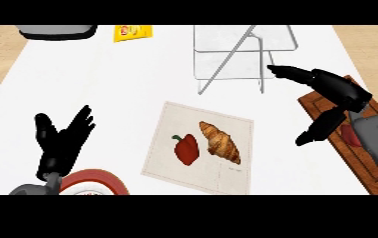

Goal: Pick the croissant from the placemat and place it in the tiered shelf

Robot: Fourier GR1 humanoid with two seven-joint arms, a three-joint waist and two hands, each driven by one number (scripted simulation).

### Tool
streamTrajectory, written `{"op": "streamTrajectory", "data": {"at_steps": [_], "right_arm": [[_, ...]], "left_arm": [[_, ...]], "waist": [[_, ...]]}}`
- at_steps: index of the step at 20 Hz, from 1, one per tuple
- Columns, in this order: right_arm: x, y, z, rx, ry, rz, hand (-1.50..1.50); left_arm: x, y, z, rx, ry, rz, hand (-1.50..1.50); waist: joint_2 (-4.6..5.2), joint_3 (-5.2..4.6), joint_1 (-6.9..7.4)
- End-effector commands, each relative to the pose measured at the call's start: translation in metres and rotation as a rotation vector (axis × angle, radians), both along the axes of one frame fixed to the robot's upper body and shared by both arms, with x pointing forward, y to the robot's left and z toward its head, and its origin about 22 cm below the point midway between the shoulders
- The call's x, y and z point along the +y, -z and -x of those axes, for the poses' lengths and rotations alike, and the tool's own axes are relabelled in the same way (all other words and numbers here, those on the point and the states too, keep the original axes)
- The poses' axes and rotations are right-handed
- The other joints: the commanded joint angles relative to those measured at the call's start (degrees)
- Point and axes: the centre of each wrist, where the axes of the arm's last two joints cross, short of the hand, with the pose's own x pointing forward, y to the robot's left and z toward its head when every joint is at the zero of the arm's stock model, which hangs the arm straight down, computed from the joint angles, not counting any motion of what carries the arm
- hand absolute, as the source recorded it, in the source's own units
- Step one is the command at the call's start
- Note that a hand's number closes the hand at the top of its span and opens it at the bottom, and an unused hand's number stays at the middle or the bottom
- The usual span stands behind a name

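A golden-brown croissant (221,142) lies on the beige placemat (199,174) in the lower middle of the head view, next to a red bell pepper (186,148). The white tiered shelf (240,52) stands at the back, right of centre. My right hand (334,91) hovers open at the right, its fingers spread, one pointing toward the shelf's right leg and the thumb hanging down. It is up and to the right of the croissant and holds nothing. My left hand (63,142) rests open at the lower left, fingers up.
A wooden board (336,127) with a red item lies at the right edge under my right hand. A red-rimmed plate (96,182) sits at the lower left. A yellow packet (133,32) and a grey pot (57,31) lie at the back.
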Motion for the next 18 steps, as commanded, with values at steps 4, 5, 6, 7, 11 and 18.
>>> {"op": "streamTrajectory", "data": {"at_steps": [4,5,6,7,11,18], "right_arm": [[0.067,-0.026,0.03,0.003,0.11,0.138,-1.5],[0.087,-0.028,0.039,-0.016,0.102,0.15,-1.5],[0.097,-0.041,0.026,-0.016,0.118,0.173,-1.5],[0.107,-0.022,0.042,-0.013,0.147,0.172,-1.5],[0.144,-0.013,0.049,-0.023,0.171,0.299,-1.5],[0.169,-0.009,0.057,0.034,0.137,0.423,-1.5]], "left_arm": [[-0.016,0.004,0.001,-0.002,0.008,0.003,0.0],[-0.013,0.005,-0.006,-0.002,0.005,0.009,0.0],[0.003,-0.015,-0.012,-0.023,0.004,-0.012,0.0],[-0.011,-0.02,-0.005,-0.006,-0.001,0.002,0.0],[-0.005,-0.002,-0.001,-0.014,0.018,0.005,0.0],[0.0,0.003,-0.005,-0.013,0.008,0.017,0.0]], "waist": [[0.0,0.02,-0.36],[0.03,0.01,-0.51],[0.13,0.04,0.25],[0.06,0.08,0.28],[0.25,0.07,0.59],[0.33,0.08,0.46]]}}
